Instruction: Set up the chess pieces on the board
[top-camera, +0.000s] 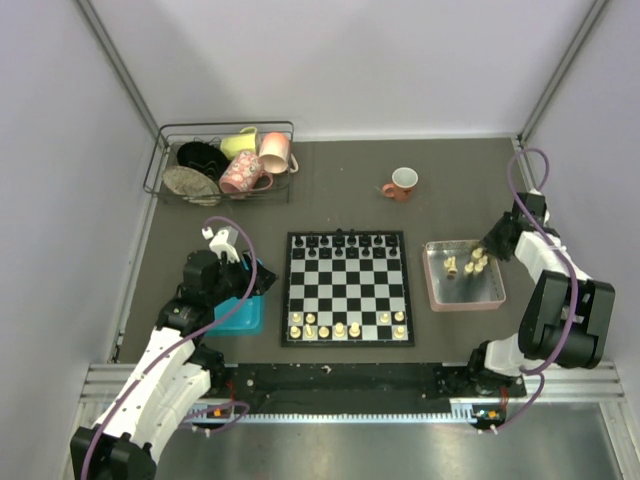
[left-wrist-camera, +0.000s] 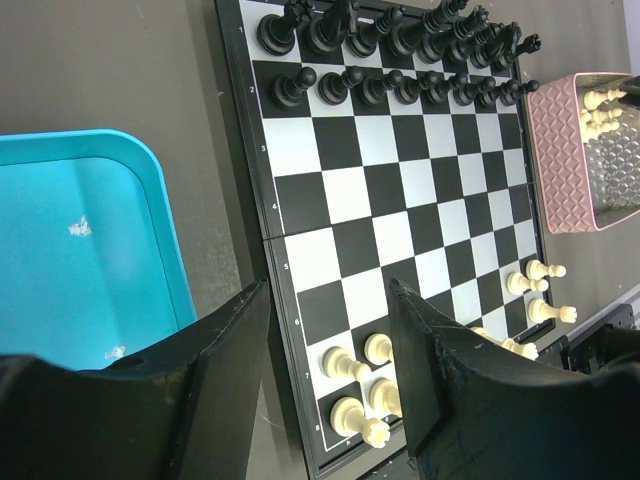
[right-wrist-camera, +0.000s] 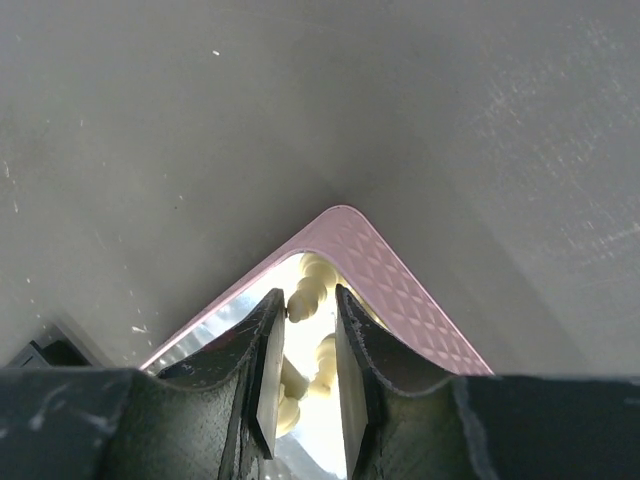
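Note:
The board (top-camera: 347, 290) lies flat in the middle, with black figures along its far rows and several cream chess pieces (top-camera: 340, 328) along its near rows. In the left wrist view the board (left-wrist-camera: 400, 200) shows cream pieces (left-wrist-camera: 360, 395) at its near corner. My left gripper (top-camera: 255, 275) is open and empty (left-wrist-camera: 328, 290), above the board's left edge beside the blue tray (top-camera: 240, 315). My right gripper (top-camera: 487, 250) is down in the pink tray (top-camera: 465, 305), jaws narrowly open (right-wrist-camera: 308, 293) with loose cream pieces (right-wrist-camera: 318, 275) between the fingers.
A wire rack (top-camera: 225, 160) with cups and bowls stands at the back left. A red mug (top-camera: 402, 183) stands behind the board. The blue tray (left-wrist-camera: 80, 260) looks empty. The pink tray's corner (right-wrist-camera: 390, 270) is just ahead of the right fingers.

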